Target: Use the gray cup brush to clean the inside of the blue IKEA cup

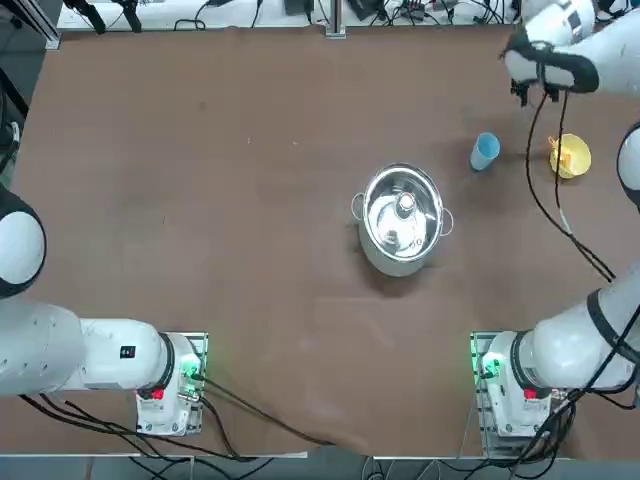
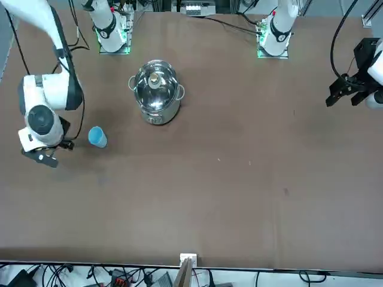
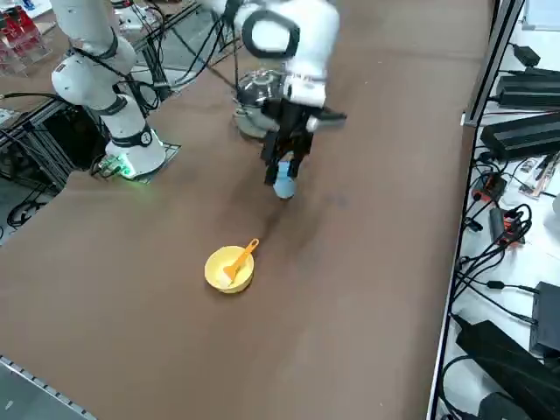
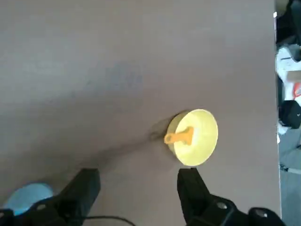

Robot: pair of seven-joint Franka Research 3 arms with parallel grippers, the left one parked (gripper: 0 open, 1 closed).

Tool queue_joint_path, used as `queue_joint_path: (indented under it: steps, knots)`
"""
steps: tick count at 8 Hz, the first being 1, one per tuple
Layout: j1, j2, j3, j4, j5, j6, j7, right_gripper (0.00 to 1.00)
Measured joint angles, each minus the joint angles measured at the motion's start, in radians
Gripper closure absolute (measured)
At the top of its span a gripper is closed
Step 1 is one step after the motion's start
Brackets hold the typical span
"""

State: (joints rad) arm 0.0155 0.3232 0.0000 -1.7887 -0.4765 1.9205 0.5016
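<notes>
The gray cup brush (image 3: pixel 241 257), orange-handled, leans in the yellow bowl (image 3: pixel 224 275) with its handle over the rim; the top view also shows the brush (image 1: pixel 561 155) and the wrist view the brush (image 4: pixel 179 137). The blue IKEA cup (image 1: pixel 485 152) stands upright and empty left of the bowl (image 1: pixel 575 160), between bowl and pot. My right gripper (image 1: pixel 535 93) hangs open and empty above the table, just beyond the gap between cup and bowl. In the wrist view its fingers (image 4: pixel 83 188) frame bare table, with the cup (image 4: pixel 29 196) and bowl (image 4: pixel 200 136) to either side.
A steel pot (image 1: pixel 402 220) with two handles stands mid-table, nearer the robot than the cup. The bowl lies close to the table's right edge (image 3: pixel 455 219), beyond which are cables and equipment. The right arm's black cable (image 1: pixel 545 200) dangles past the bowl.
</notes>
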Motion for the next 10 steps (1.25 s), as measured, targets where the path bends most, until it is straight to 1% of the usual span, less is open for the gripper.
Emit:
queue_joint_path:
  steps: [2,3,4,5,7,8,10]
  knots:
    - [-0.007,-0.012,-0.004,0.155,0.17,-0.131,-0.222,0.0]
    - [-0.016,-0.02,-0.009,0.206,0.244,-0.179,-0.32,0.0]
    - [-0.036,-0.035,-0.012,0.237,0.29,-0.212,-0.405,0.0]
    - [-0.06,-0.061,-0.014,0.252,0.342,-0.227,-0.476,0.0]
    - [-0.084,-0.135,-0.016,0.261,0.48,-0.262,-0.512,0.0]
    - [-0.086,-0.171,-0.015,0.262,0.515,-0.27,-0.514,0.0]
    - [-0.079,-0.238,-0.014,0.25,0.512,-0.294,-0.517,0.0]
